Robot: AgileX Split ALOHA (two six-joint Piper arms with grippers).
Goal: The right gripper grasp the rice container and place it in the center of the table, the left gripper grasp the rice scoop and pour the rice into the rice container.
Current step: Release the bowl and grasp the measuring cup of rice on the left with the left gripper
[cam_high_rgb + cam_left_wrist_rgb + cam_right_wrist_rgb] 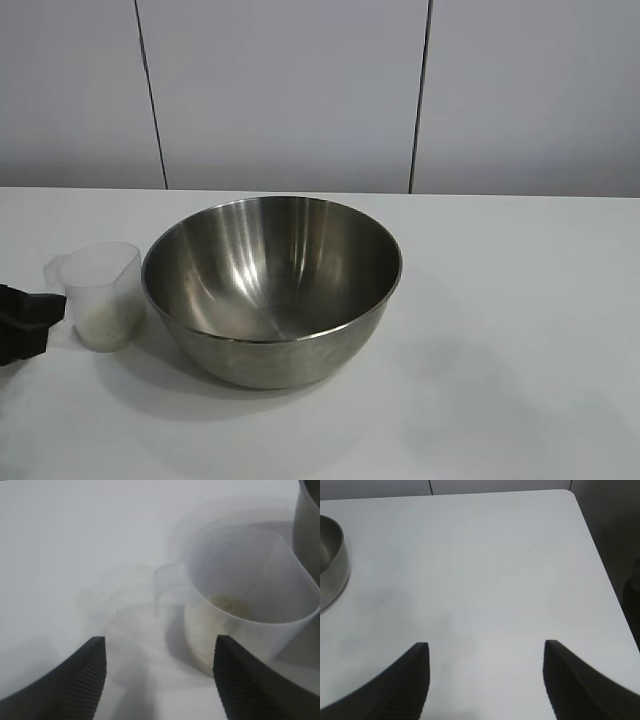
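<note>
The rice container [272,285], a large shiny steel bowl, stands on the white table [500,330] a little left of centre; its edge shows in the right wrist view [331,562]. The rice scoop [100,295], a clear plastic cup with rice [230,606] in its bottom, stands upright just left of the bowl, handle toward the left. My left gripper [30,318] is at the left edge, open and empty, its fingers [90,680] just short of the scoop's handle [167,580]. My right gripper [485,647] is open and empty over bare table, out of the exterior view.
The table's right edge and far corner [570,492] show in the right wrist view. A white panelled wall [290,90] stands behind the table. Bare tabletop extends to the bowl's right and front.
</note>
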